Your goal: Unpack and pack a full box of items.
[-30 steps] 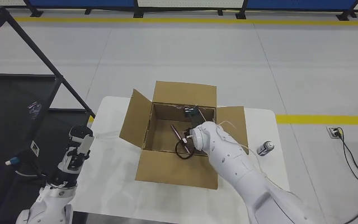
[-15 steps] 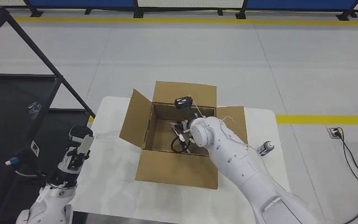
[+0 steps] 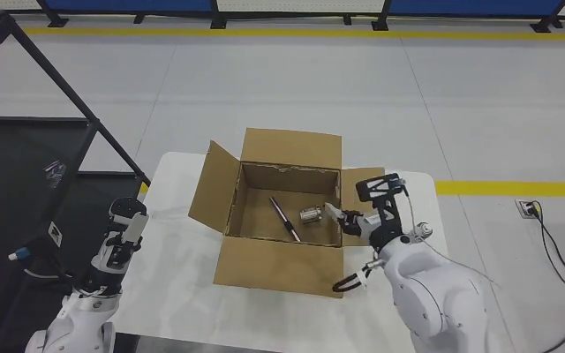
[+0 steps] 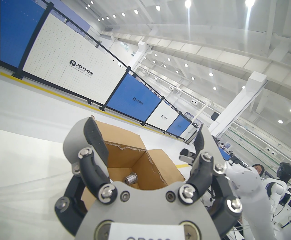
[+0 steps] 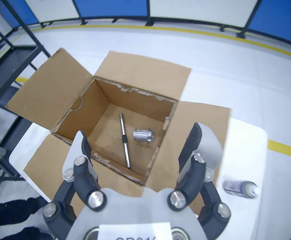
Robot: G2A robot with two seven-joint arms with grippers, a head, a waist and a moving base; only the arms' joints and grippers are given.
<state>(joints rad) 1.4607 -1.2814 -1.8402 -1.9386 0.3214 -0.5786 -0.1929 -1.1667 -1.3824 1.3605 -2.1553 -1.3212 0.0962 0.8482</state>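
Right fingers [image 5: 193, 142]: spread, empty, raised out of the brown cardboard box [image 5: 145, 72].
Thin silver metal rod [image 5: 125, 142]: inside, lying far-to-near.
Left fingers [image 4: 95, 136]: spread.

a white table [image 3: 179, 265] stands just beside a black metal rack [image 3: 53, 172], with a yellow floor line [image 3: 503, 188] and blue partition panels [image 5: 113, 8] beyond.

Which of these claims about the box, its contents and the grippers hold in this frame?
1. The cardboard box is open, flaps folded outward. True.
2. A metal rod and a ribbed silver cylinder lie on its floor. True.
3. The right gripper holds the rod. False: its fingers are open and empty, above the box.
4. The spray can lies inside the box. False: it lies on the table beside the box.
5. The left gripper has its fingers shut. False: they are open.
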